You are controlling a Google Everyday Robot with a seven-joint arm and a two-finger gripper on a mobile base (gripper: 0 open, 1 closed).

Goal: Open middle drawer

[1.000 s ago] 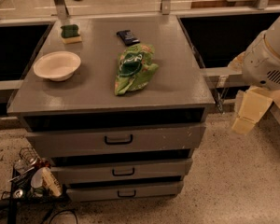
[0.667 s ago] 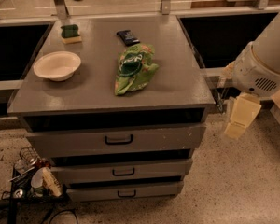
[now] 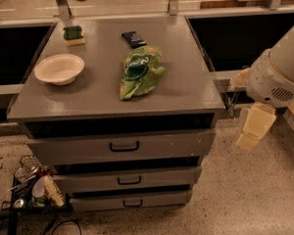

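Observation:
The grey cabinet has three drawers stacked in its front. The middle drawer is a low grey panel with a small black loop handle at its centre, and it sits shut, flush with the other two. Above it is the taller top drawer and below it the smaller bottom drawer. My gripper, cream coloured, hangs from the white arm to the right of the cabinet. It is at about the top drawer's height, off the cabinet's right side, touching nothing.
On the cabinet top lie a white bowl, a green chip bag, a black packet and a green sponge. A wire rack with clutter and cables stand on the floor at the lower left. Speckled floor spreads to the right.
My arm and gripper have shifted left and slightly down, closer to the cabinet's right side. The drawers and the things on top have not moved.

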